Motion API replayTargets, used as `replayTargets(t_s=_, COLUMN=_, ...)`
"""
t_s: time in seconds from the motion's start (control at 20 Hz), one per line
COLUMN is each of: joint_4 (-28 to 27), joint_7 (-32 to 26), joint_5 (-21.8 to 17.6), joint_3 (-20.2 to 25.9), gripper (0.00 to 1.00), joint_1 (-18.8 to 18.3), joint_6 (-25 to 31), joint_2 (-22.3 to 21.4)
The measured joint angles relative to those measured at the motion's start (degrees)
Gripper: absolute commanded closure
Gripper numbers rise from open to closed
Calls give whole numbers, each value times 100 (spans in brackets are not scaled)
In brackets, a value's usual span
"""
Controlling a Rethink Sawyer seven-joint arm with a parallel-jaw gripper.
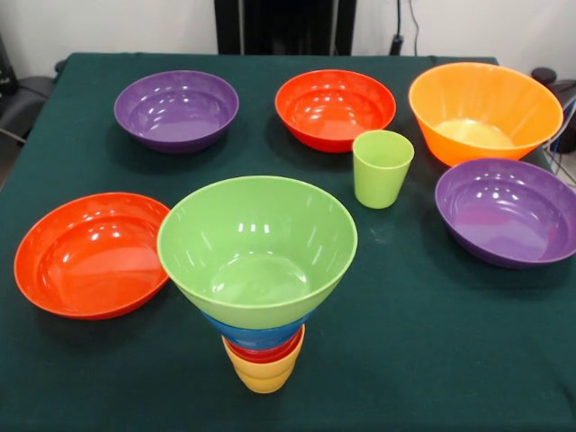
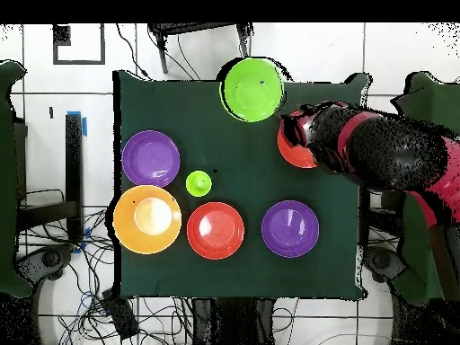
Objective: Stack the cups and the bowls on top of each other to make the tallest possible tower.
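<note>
**Tower four high, next piece pending**

Left to right: red-orange bowl (image 1: 90, 255), then tower (image 1: 259, 270) at the table's near edge, light green cup (image 1: 382, 168) loose behind. Gripper state: can't tell. Judgement: add something light, centred; the wide green bowl (image 1: 257, 247) looks top-heavy.

The tower (image 1: 258, 297) runs yellow, red, blue, then light green on top. Around it on the dark green tabletop (image 1: 432, 342): two purple bowls (image 1: 176, 110), two red-orange, one orange, one light-green cup (image 1: 382, 168).
</note>
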Motion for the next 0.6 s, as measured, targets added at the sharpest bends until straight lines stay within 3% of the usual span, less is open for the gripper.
replayTargets(t_s=0.35, joint_4=-277, joint_7=0, joint_5=-379, joint_3=-259, gripper=0, joint_1=278, joint_6=712, joint_2=-150)
replayTargets(t_s=0.6, joint_4=-262, joint_7=0, joint_5=-563, joint_3=-269, gripper=0, joint_1=254, joint_6=871, joint_2=-267)
